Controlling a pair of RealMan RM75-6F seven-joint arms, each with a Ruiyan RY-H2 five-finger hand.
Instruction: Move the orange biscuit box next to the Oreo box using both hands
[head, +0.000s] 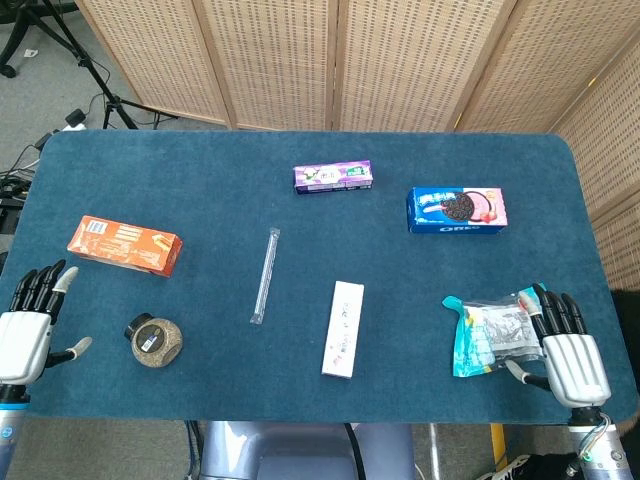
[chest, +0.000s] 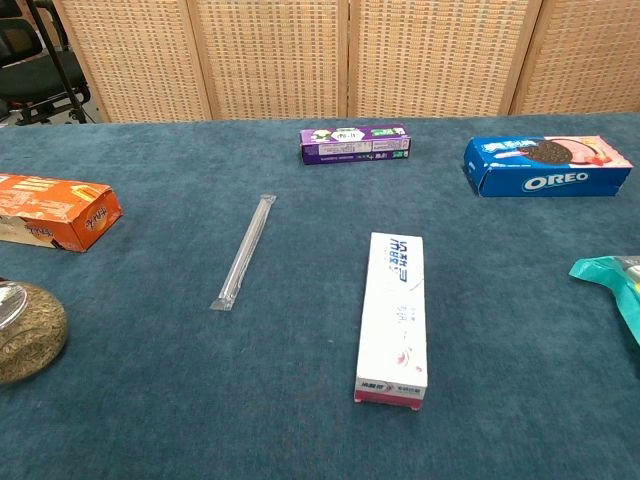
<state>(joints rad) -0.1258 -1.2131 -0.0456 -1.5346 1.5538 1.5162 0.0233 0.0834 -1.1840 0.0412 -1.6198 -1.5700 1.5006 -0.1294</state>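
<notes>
- The orange biscuit box (head: 125, 245) lies flat on the tabletop (head: 300, 380), near its left edge and well apart from the Oreo box (head: 457, 210), which sits far right toward the back.
- Expect the orange box to be light, stiff cardboard: it should hold its shape if you squeeze it gently, but the thin panels will likely dent under a hard one. The printed faces look smooth, so count on some slip.
- Best hold, as I judge it: one hand on each short end, or palms against the two long sides, pressing inward evenly before you lift.
- Your left hand (head: 30, 325) rests at the near left edge, empty with fingers spread, just short of the box and beside the round jar (head: 154, 340).
- Your right hand (head: 568, 350) sits at the near right edge, fingers extended, next to the teal snack bag (head: 490, 335). It seems to hold nothing, though the fingertips meet the bag's edge in the head view and contact is hard to rule out.
- The chest view shows neither hand, cuts off the orange box's left end at the frame edge, and clips the jar and the bag.
- A wrapped straw (head: 265, 275), a white carton (head: 343, 328) and a purple box (head: 333, 177) lie between the two boxes, so plan your carry over or around them.
</notes>
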